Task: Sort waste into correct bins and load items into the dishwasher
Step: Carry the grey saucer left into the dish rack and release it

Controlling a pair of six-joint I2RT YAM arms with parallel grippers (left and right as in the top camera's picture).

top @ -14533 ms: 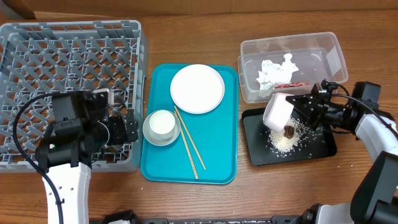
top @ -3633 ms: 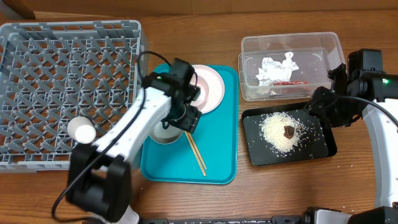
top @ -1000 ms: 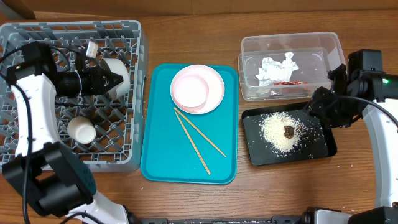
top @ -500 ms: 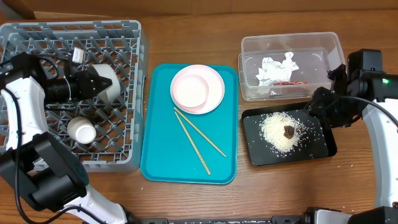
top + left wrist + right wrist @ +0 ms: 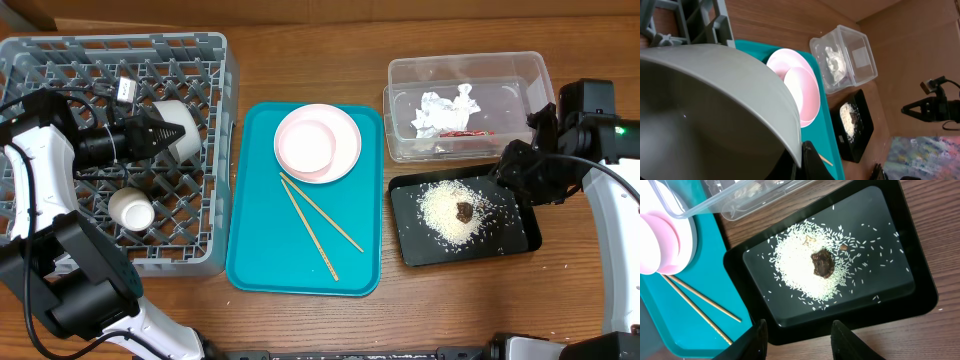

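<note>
Right now my left end effector point(image 5: 150, 136) is clamped on the greyish-white bowl point(image 5: 180, 128), which is tipped on its side over the dish rack point(image 5: 120, 42), near the small white cup point(image 5: 132, 209). My right end effector point(image 5: 522, 172), fingers apart, hangs well right of the rack over the black tray point(image 5: 413, 250).

- Bright, even indoor light from above; shadows faint and soft around the teal tray point(image 5: 258, 255) and grey rack point(image 5: 130, 44).
- Overhead sharp, with slight bending toward the edges.
- Left wrist: greyish-white bowl point(image 5: 705, 110) close to the lens, soft, with a small glint.
- Right wrist crisp; mild sheen on the black tray point(image 5: 900, 300).
</note>
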